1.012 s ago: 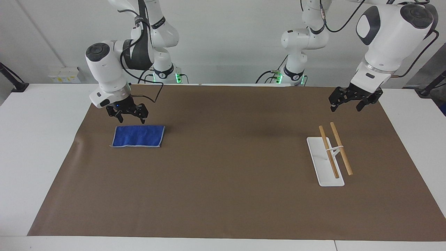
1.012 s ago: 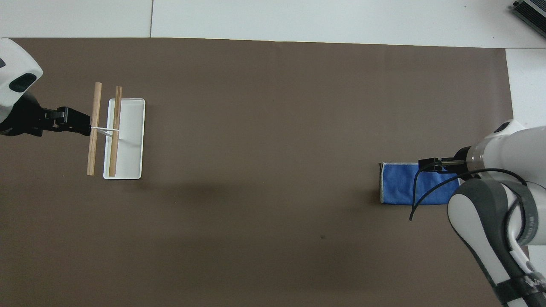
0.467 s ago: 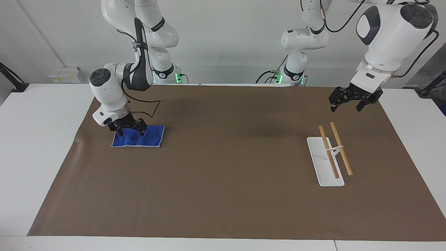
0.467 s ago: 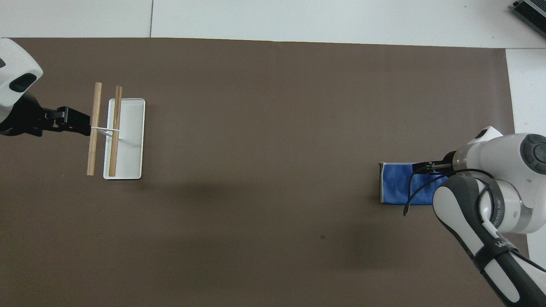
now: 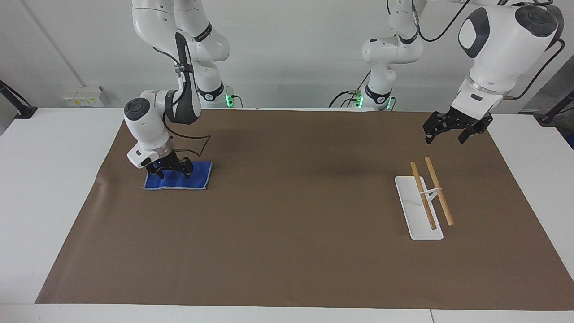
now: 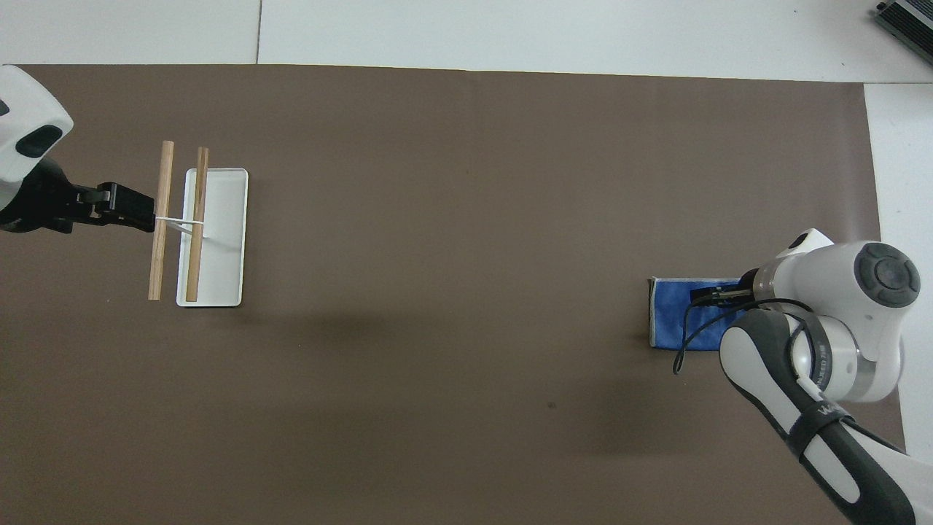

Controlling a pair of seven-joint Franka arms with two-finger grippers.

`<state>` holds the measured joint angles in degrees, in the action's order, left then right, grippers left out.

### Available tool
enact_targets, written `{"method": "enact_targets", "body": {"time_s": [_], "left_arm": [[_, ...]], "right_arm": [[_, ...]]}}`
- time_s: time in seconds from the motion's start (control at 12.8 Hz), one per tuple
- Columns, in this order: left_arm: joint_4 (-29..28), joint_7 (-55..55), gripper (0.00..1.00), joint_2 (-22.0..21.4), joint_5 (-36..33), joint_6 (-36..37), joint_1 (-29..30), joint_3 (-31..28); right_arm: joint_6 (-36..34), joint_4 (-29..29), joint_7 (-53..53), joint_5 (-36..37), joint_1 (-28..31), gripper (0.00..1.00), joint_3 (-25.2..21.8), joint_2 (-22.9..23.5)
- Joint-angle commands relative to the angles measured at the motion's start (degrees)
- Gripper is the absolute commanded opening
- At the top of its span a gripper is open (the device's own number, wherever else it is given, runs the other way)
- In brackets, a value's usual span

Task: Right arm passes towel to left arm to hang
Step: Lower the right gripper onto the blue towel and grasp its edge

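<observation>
Facing view: folded royal-blue towel (image 5: 179, 178), pale-edged, flat under right pincer (image 5: 171, 170).

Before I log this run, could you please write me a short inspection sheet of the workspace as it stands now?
Surface: brown mat on a white table.
Job's things: blue towel flat on the mat; white rack with two wooden rods, bare.
Clutter: nothing seen.
Grippers: right gripper down on the towel; left gripper waits, raised near the rack, fingers open.
Cables: black cable loops over the towel.
Surroundings: white wall.
</observation>
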<state>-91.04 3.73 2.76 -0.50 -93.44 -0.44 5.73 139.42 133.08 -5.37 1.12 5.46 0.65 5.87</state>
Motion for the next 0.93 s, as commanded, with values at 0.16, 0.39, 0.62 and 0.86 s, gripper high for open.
{"method": "enact_targets", "body": {"time_s": [0.16, 0.39, 0.62, 0.86], "left_arm": [[-1.7, 0.0, 1.00, -1.6, -0.9, 0.0, 0.7, 0.5], [-1.7, 0.0, 1.00, -1.6, -0.9, 0.0, 0.7, 0.5], [-1.6, 0.0, 1.00, -1.6, -0.9, 0.0, 0.7, 0.5], [-1.7, 0.0, 1.00, -1.6, -0.9, 0.0, 0.7, 0.5]], "right_arm": [[3.0, 2.4, -1.1, -0.2, 0.1, 1.00, 0.1, 0.4], [3.0, 3.2, -1.7, -0.2, 0.1, 1.00, 0.1, 0.5], [3.0, 3.2, -2.4, -0.1, 0.1, 0.65, 0.2, 0.5], [2.9, 3.2, -2.7, -0.1, 0.0, 0.12, 0.4, 0.5]]}}
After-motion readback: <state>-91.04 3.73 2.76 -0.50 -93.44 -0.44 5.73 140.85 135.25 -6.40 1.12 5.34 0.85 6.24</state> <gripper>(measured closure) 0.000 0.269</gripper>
